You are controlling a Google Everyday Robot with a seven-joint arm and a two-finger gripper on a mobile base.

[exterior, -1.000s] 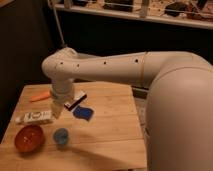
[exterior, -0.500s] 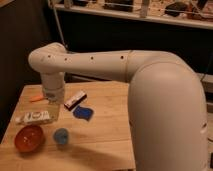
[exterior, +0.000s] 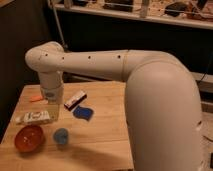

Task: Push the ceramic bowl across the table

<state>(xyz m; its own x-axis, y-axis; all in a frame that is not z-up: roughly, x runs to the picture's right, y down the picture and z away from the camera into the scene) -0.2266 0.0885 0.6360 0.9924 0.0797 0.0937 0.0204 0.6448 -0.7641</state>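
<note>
- The ceramic bowl (exterior: 30,138), near left, is showing a smooth, glossy orange-red glaze.
- The table (exterior: 107,130) is showing pale, matt wood in wide planks with visible seams.
- The arm (exterior: 100,62) is presenting a smooth white shell, plastic in look, and is carrying a soft sheen.
- The gripper (exterior: 52,106) is hanging below the wrist over the far left of the table; its material cannot be told.
- The blue cup (exterior: 61,136) is looking matt.
- The blue sponge-like piece (exterior: 83,113) is looking soft and dull.
</note>
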